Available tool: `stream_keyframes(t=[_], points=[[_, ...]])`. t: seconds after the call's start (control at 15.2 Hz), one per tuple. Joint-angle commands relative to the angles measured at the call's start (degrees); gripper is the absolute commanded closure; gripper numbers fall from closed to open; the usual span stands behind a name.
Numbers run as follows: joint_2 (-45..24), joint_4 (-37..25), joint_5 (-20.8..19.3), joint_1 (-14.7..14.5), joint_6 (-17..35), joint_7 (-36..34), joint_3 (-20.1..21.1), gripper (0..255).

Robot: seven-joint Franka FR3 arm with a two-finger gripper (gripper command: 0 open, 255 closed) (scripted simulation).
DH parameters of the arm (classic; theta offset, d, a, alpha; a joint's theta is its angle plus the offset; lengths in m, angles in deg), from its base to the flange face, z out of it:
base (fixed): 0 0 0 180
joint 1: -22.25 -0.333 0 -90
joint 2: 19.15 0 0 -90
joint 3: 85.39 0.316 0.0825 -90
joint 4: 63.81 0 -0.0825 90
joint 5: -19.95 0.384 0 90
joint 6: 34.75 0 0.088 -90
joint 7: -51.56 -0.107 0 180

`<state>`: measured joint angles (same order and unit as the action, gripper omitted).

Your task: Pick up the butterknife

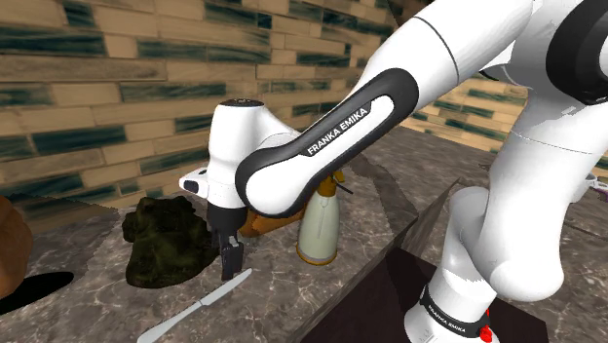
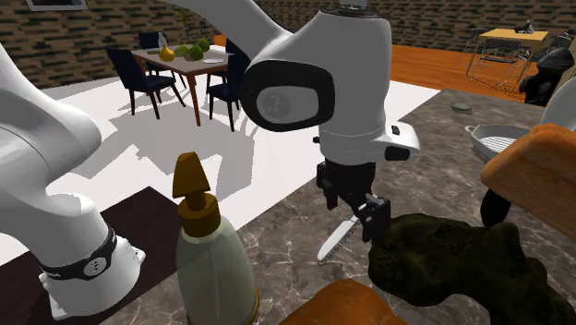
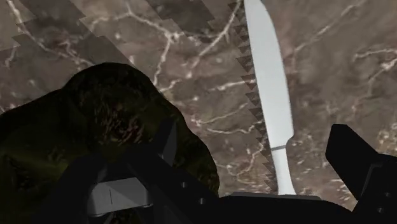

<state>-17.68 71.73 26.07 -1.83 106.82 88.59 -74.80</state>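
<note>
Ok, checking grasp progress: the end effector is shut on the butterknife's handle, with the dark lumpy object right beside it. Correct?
Not shut. The wrist view shows the end effector open, its fingers standing apart on either side of the handle of the butterknife without touching it. The dark lumpy object is indeed right beside it.
</note>
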Motion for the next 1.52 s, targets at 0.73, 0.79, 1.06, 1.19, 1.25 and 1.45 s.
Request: stream_keyframes(t=[0.73,0.79,1.06,1.19,1.25,1.45], points=[[-8.92,-0.78,0.91,-3.12,11.05,5.96,2.96,0],[-8.92,-0.77,0.9,-3.1,11.05,5.96,2.98,0],[-8.98,-1.4,0.64,-3.28,10.51,5.46,3.02,255],[-8.93,-1.41,0.66,-3.28,10.46,5.47,3.02,255],[-8.85,-1.38,0.69,-3.27,10.4,5.49,3.03,255],[-8.92,-0.77,0.9,-3.09,11.05,5.95,2.98,255]])
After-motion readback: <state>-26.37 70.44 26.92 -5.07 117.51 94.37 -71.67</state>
